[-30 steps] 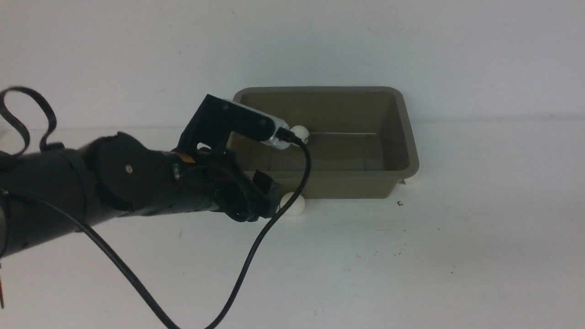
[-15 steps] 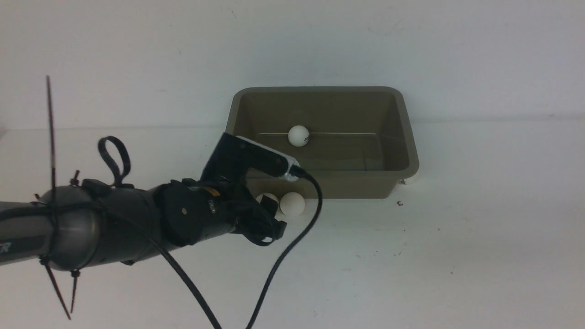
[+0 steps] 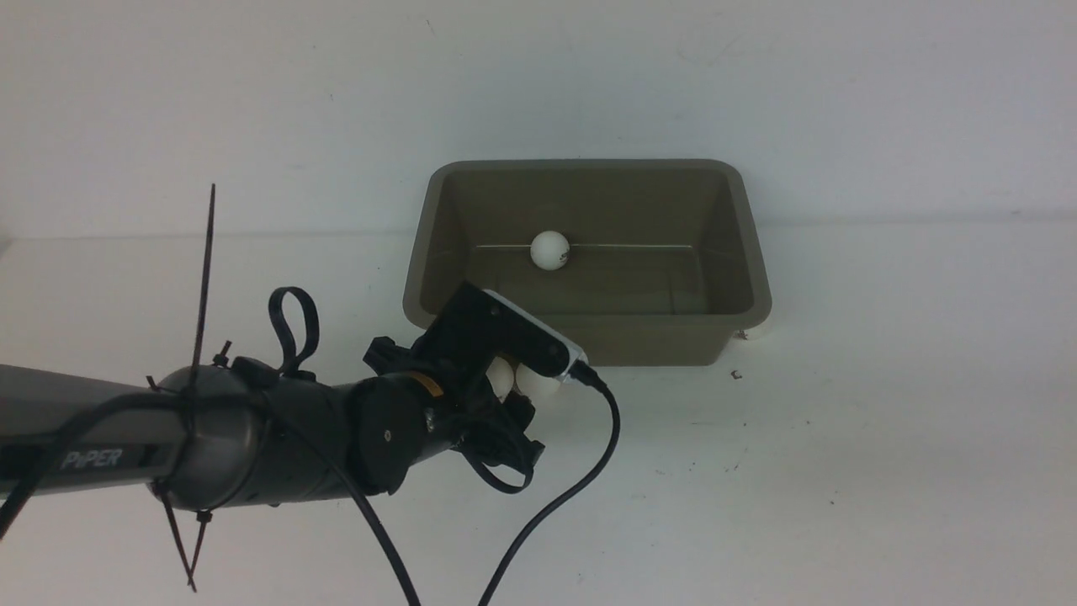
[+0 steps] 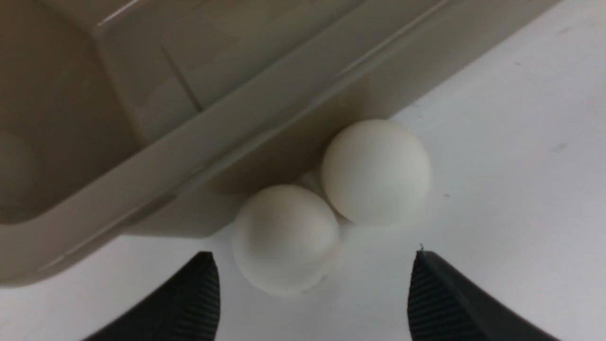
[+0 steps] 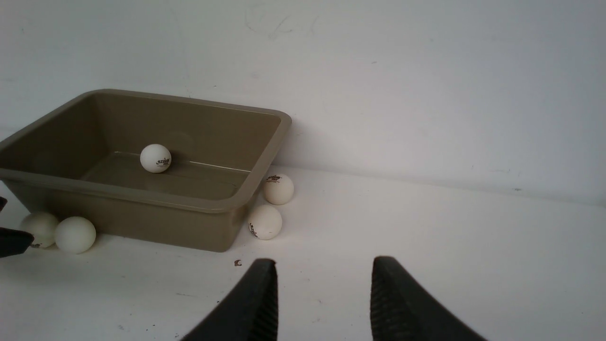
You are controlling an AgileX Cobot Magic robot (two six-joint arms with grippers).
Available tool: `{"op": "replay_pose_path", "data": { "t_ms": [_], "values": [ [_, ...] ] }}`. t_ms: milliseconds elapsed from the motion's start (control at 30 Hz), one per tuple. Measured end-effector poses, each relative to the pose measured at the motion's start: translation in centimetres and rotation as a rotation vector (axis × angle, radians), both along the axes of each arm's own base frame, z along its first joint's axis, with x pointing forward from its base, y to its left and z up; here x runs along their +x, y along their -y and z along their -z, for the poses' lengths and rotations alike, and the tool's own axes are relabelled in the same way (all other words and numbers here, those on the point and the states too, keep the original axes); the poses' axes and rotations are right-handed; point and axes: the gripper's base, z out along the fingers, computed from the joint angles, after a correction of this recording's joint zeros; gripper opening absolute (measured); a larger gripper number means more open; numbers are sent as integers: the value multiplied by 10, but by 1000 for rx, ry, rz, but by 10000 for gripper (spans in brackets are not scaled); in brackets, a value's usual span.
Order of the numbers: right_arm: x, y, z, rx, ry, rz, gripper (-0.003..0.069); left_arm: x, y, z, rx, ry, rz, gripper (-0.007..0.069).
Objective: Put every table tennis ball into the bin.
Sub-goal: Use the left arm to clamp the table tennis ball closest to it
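So the grey-brown rectangular plastic bin (image 3: 639, 341) sits upright and open-topped towards the far side, with one small matte white table tennis ball (image 3: 549, 250) on its floor against the far wall, dark print showing. Outside, the left-hand ball (image 4: 284, 239) and right-hand ball (image 4: 376, 171) touch each other against the left end of its near wall. The near-corner ball (image 5: 265, 221) and farther-back ball (image 5: 278, 188), both printed, sit just beside its right wall.
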Motion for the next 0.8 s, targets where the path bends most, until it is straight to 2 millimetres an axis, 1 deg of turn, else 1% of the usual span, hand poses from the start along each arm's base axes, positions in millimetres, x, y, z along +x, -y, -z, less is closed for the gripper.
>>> {"op": "replay_pose_path", "data": {
  "t_ms": [233,467,667,800],
  "values": [
    [0,0,0,0,0,0,262,2,0,8,10,2,-10,478],
    [0,0,0,0,0,0,262,8,-1,11,16,75,-40,478],
    [0,0,0,0,0,0,262,9,-2,13,14,94,-52,478],
    [0,0,0,-1,0,0,262,10,-2,20,24,88,-55,478]
  ]
}}
